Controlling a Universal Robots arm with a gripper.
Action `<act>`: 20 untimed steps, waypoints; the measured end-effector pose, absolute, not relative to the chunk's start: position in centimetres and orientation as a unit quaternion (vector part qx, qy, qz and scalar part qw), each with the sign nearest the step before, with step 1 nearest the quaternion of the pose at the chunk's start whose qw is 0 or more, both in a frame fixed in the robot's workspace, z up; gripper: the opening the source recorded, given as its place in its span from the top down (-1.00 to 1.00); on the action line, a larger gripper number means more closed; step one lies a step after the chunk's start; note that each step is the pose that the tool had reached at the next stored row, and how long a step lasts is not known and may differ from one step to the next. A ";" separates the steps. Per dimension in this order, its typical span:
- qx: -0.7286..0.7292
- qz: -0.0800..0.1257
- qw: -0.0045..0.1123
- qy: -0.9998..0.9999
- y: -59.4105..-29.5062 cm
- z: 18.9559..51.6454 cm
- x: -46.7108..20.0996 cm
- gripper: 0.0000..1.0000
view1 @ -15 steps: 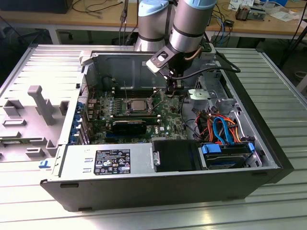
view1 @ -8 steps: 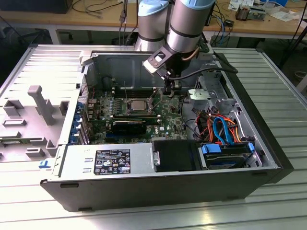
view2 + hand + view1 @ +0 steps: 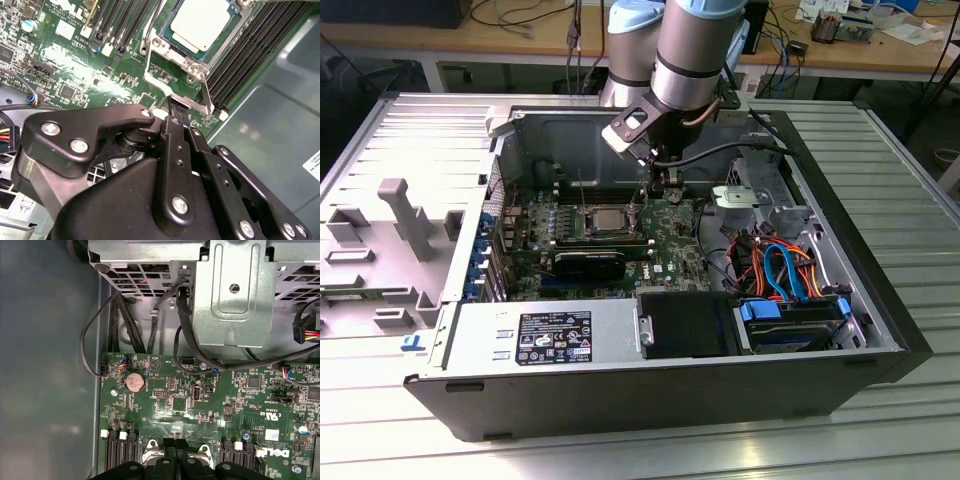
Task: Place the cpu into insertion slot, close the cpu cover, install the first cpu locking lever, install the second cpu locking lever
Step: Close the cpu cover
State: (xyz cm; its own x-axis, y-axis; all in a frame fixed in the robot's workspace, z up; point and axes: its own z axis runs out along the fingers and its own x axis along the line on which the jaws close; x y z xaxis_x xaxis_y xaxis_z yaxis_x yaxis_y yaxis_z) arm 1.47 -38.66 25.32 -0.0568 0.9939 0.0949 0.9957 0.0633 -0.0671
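The cpu (image 3: pixel 202 21) lies flat in the insertion slot (image 3: pixel 582 231), its silver-grey top facing up; in the exterior view the cpu (image 3: pixel 608 217) sits mid-board. The cpu cover (image 3: pixel 176 49) stands open beside it as a silver frame. A silver locking lever (image 3: pixel 181 99) runs along the socket's edge. My gripper (image 3: pixel 171 111) is shut, its black fingertips pressed together right at the cover's raised edge, and I see nothing held between them. The exterior view has the gripper (image 3: pixel 664 186) just to the right of the socket. In the first wrist view the gripper (image 3: pixel 175 444) hangs low over the green board.
The open case's walls (image 3: pixel 510 150) ring the board. Black memory slots (image 3: pixel 250 50) flank the socket. A drive cage (image 3: pixel 232 295) with black cables (image 3: pixel 185 325) stands beside the gripper. Coloured cables (image 3: pixel 780 265) and a black fan shroud (image 3: pixel 685 322) lie nearer the front.
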 end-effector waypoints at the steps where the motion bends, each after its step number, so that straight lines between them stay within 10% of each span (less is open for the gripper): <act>1: -0.684 -0.008 0.058 -0.727 -38.7 25.3 1.3 0.79; 20: -0.684 -0.008 0.058 -0.727 -38.7 25.3 0.0 0.79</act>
State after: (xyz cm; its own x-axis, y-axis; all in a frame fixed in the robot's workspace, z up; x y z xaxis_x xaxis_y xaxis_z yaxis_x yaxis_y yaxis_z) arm 0.05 -38.66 25.29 -0.0567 0.9939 0.0949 0.9957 0.0633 -0.0671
